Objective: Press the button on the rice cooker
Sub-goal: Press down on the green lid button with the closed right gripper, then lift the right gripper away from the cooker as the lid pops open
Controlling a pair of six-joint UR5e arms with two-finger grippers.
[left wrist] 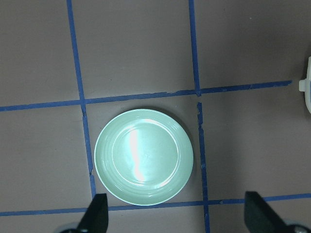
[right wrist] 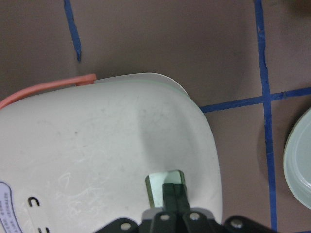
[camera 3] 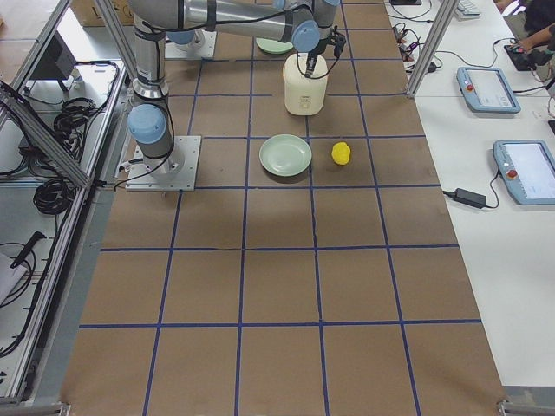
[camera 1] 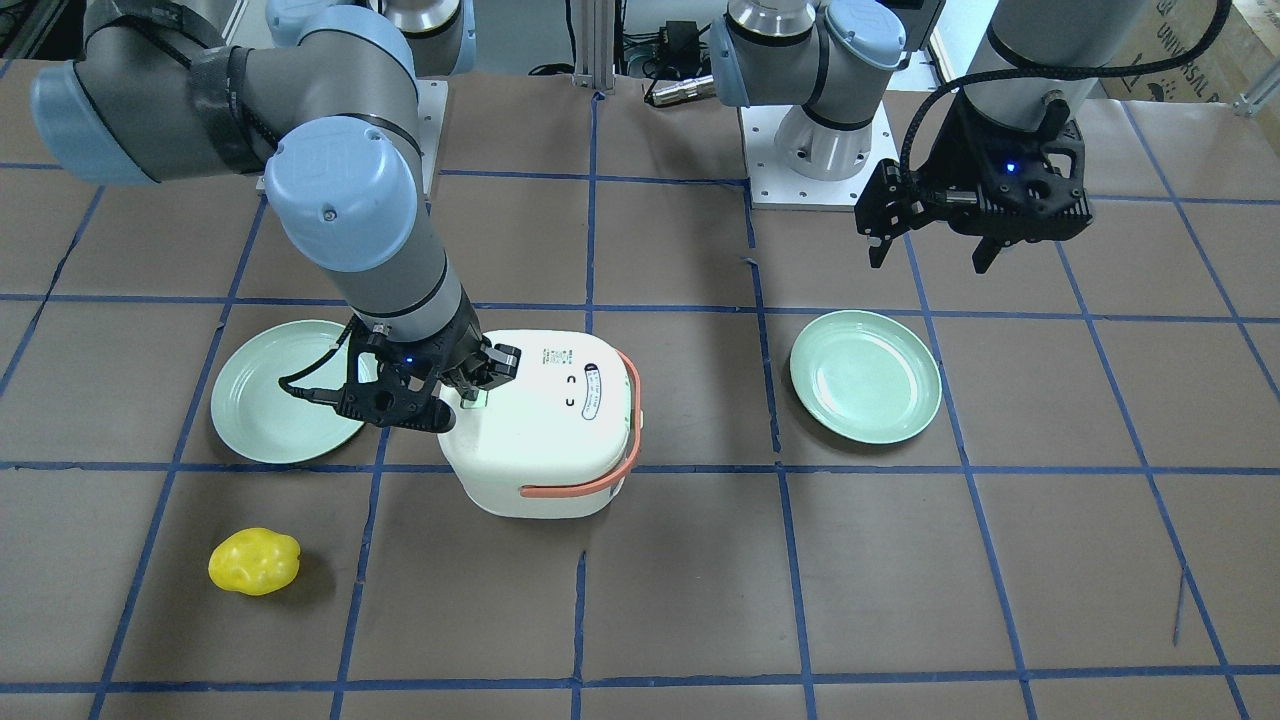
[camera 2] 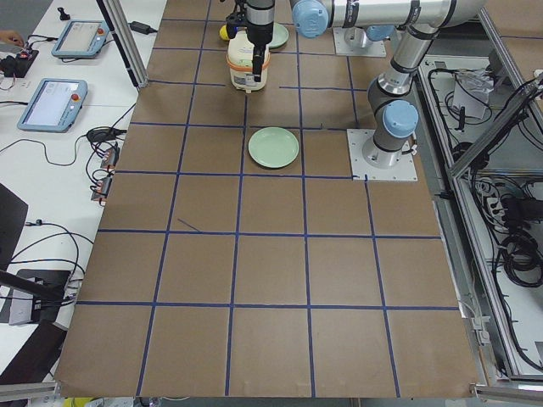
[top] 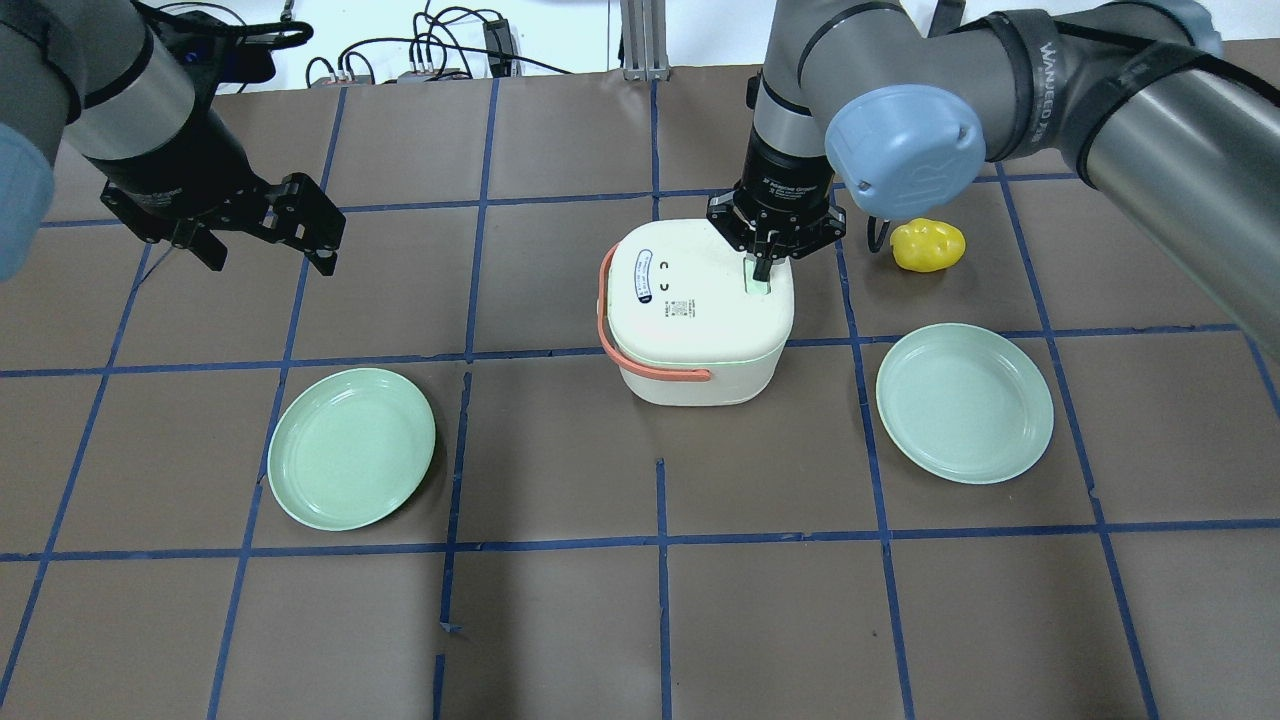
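Broadly, a brown paper-covered table (top: 600, 620) gridded with blue tape carries everything. Next in size, the right arm (top: 1000, 90) reaches across from the overhead view's right to the white rice cooker (top: 700, 320), while the left arm (top: 120, 90) hangs above bare paper on the far left. The rice cooker stands upright near the table's middle, between the two plates, its coral handle (top: 640, 365) folded down around the side that faces the robot's left. A pale green plate (top: 352, 447) lies to the cooker's left and nearer the robot, and a second green plate (top: 965, 402) lies to its right; both hold nothing. The left gripper (top: 270, 255) is above the table with its fingers spread wide apart, grasping nothing. The right gripper (top: 760, 268) points straight down with its fingers pinched together, their tips set on the cooker's small greenish button (right wrist: 156, 187) at the lid's right edge. A yellow bell pepper (top: 928, 245) lies just beyond the right plate, apart from the cooker.
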